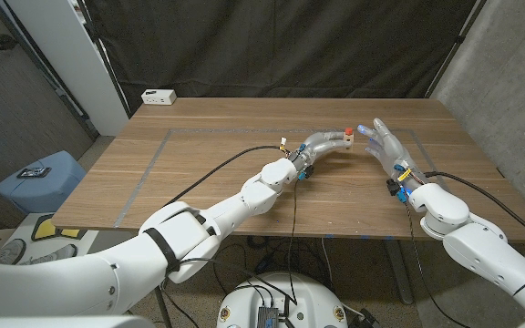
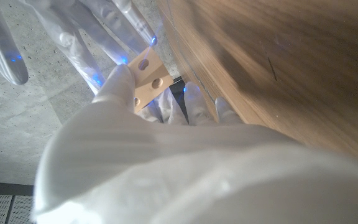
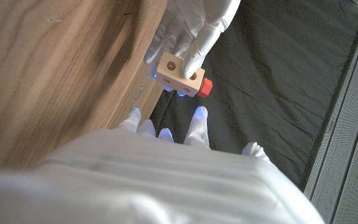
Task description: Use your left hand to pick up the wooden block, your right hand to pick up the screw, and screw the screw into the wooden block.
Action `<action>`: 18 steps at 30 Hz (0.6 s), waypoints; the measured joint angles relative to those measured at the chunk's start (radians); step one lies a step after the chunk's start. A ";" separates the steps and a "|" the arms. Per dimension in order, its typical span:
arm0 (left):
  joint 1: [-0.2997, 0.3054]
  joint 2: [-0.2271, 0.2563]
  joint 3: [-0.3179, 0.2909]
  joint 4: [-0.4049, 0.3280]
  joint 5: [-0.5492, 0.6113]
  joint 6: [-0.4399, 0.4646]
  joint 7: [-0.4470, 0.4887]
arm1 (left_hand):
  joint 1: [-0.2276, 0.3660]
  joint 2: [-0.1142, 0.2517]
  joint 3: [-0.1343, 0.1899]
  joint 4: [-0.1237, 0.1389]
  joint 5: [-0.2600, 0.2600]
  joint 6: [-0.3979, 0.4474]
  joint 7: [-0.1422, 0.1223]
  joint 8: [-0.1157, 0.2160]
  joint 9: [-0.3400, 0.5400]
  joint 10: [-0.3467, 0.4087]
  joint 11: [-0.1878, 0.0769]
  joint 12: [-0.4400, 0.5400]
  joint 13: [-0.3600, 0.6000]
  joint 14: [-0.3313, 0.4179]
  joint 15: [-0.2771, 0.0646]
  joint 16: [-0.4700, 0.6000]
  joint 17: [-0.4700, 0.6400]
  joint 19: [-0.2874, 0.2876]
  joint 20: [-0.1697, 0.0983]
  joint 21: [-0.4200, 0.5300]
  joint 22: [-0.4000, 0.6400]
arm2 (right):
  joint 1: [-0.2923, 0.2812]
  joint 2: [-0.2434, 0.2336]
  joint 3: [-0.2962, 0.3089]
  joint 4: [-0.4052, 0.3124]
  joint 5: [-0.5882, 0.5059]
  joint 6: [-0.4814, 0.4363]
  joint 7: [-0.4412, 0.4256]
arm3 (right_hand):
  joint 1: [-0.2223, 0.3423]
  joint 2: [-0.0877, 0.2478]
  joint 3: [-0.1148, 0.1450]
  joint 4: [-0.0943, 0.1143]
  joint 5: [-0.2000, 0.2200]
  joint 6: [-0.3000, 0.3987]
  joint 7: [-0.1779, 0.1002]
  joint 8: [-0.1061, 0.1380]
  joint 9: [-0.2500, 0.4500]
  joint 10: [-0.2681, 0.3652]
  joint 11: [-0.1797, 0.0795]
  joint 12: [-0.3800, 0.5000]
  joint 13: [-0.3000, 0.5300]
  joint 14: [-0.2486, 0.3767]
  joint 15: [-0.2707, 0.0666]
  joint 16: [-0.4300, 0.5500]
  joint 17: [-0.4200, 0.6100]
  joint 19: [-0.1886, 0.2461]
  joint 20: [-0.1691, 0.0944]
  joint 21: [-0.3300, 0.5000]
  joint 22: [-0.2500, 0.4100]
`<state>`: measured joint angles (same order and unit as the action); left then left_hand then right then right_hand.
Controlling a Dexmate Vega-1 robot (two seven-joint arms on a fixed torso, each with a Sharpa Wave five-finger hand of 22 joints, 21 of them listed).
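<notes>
Wooden block gripped by left hand above the wooden table, lifted clear so the drilled faces stay accessible. Red screw already seated in one end of the block, head projecting toward 12 o'clock in the head view. Right hand positioned just beside that head, at 3 o'clock of the block, fingers spread and holding nothing; likely released between turns or after final tightening.
</notes>
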<state>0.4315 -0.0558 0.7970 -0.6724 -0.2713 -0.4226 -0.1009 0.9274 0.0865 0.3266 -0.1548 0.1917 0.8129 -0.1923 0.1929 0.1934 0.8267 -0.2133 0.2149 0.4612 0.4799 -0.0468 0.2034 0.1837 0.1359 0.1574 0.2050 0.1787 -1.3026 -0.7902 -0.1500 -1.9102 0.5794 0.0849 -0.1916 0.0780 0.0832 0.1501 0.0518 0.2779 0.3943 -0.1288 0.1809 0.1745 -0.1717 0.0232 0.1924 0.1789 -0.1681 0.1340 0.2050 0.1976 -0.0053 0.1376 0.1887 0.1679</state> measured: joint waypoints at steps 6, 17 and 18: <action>0.000 0.000 0.002 -0.008 0.002 0.000 0.003 | 0.000 0.000 0.000 0.000 0.000 0.002 0.001 0.001 0.000 0.000 0.000 0.000 0.000 0.000 0.000 0.000 0.000 0.000 0.000 0.000 0.000 | 0.010 0.000 -0.007 0.011 0.003 0.007 0.010 | 0.000 0.000 0.000 0.000 0.000 -0.004 0.004 0.000 0.000 0.000 0.000 0.000 0.000 0.000 0.000 0.000 0.000 0.000 0.000 0.000 0.000; 0.007 0.003 0.007 -0.025 0.009 0.008 0.012 | 0.000 0.000 0.000 0.000 -0.003 0.004 0.003 0.003 0.005 0.000 0.000 0.000 0.000 0.000 0.000 0.000 0.000 0.000 0.000 0.000 0.000 | 0.030 0.000 -0.022 0.033 0.009 0.023 0.029 | 0.000 0.000 0.000 0.000 0.000 -0.009 0.009 0.000 0.000 0.000 0.000 0.000 0.000 0.000 0.000 0.000 0.000 0.000 0.000 0.000 0.000; 0.008 0.004 0.007 -0.027 0.009 0.008 0.012 | 0.000 0.000 0.000 0.000 -0.002 0.004 0.003 0.003 0.005 0.000 0.000 0.000 -0.001 0.000 0.000 0.000 0.000 0.000 0.000 0.000 0.000 | 0.031 0.000 -0.022 0.034 0.009 0.024 0.031 | 0.000 0.000 0.000 0.000 0.000 -0.009 0.009 0.000 0.000 0.000 0.000 0.000 0.000 0.000 0.000 0.000 0.000 0.000 0.000 0.000 0.000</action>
<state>0.4398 -0.0516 0.8040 -0.6994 -0.2621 -0.4148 -0.0890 0.9274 0.0865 0.3266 -0.1547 0.1893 0.8169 -0.1895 0.1962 0.1986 0.8267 -0.2133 0.2148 0.4606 0.4800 -0.0468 0.2034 0.1837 0.1359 0.1573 0.2050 0.1787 -1.2721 -0.7905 -0.1722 -1.8766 0.5886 0.1085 -0.1610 0.0780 0.0832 0.1501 0.0518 0.2779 0.3854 -0.1197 0.1810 0.1745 -0.1717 0.0232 0.1924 0.1789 -0.1680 0.1340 0.2050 0.1976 -0.0053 0.1377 0.1887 0.1679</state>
